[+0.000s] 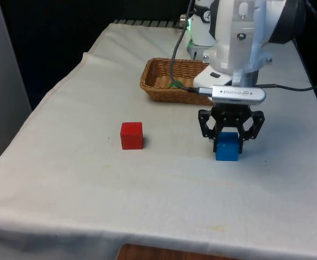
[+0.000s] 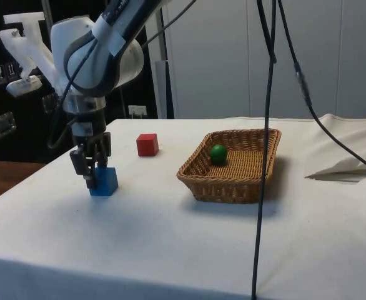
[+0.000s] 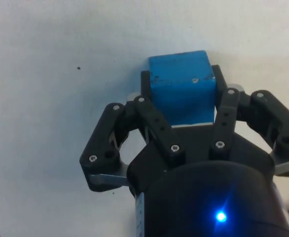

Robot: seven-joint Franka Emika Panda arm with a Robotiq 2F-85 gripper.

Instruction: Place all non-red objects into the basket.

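Observation:
The blue cube (image 1: 227, 150) (image 2: 106, 182) (image 3: 182, 91) rests on the white cloth, on the front view's right. My gripper (image 1: 227, 140) (image 2: 94, 174) (image 3: 182, 79) is lowered over it, with one finger pressed against each of two opposite sides, shut on the cube. A red cube (image 1: 131, 135) (image 2: 147, 144) stands alone on the cloth towards the front view's left. Behind the gripper sits the wicker basket (image 1: 157, 89) (image 2: 233, 187), holding a green ball (image 2: 218, 154) (image 1: 173, 84).
A black cable (image 2: 264, 162) hangs down in front of the basket in the side view. The table's near edge (image 1: 158, 245) runs along the front. Bare cloth lies between the blue cube and the basket.

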